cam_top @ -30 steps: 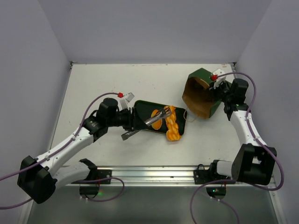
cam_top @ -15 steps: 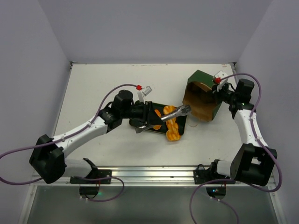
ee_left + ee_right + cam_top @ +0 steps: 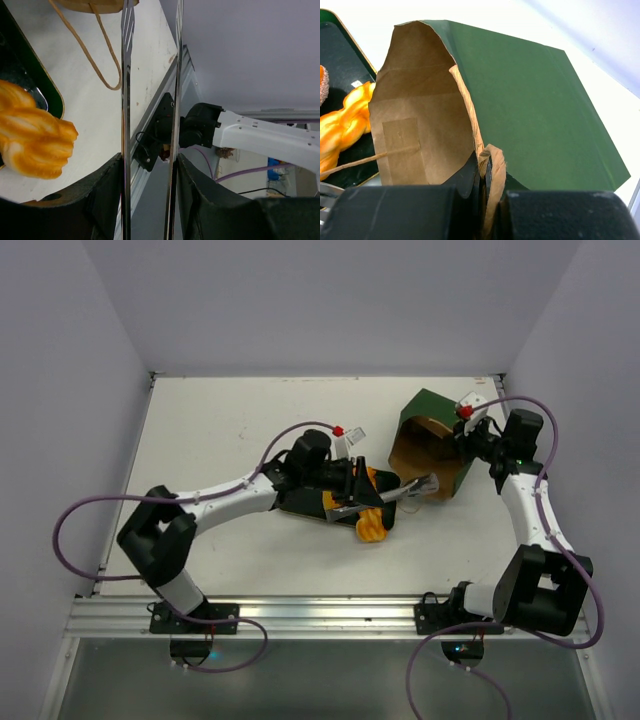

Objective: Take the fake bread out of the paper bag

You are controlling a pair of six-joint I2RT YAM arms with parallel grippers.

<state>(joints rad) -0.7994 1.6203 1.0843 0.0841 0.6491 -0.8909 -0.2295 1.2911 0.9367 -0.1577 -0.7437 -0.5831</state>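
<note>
Green bag (image 3: 432, 408) lies on its side, your right claw (image 3: 484, 174) pinching its rim; your left claw (image 3: 150, 20) holds metal tongs near its mouth

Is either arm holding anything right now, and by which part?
The right gripper pinches the paper bag by the rim of its mouth; the left gripper holds metal tongs, its jaws apart.

Near paper bag (image 3: 441, 412) mouth, left pincer (image 3: 420, 485)
</note>
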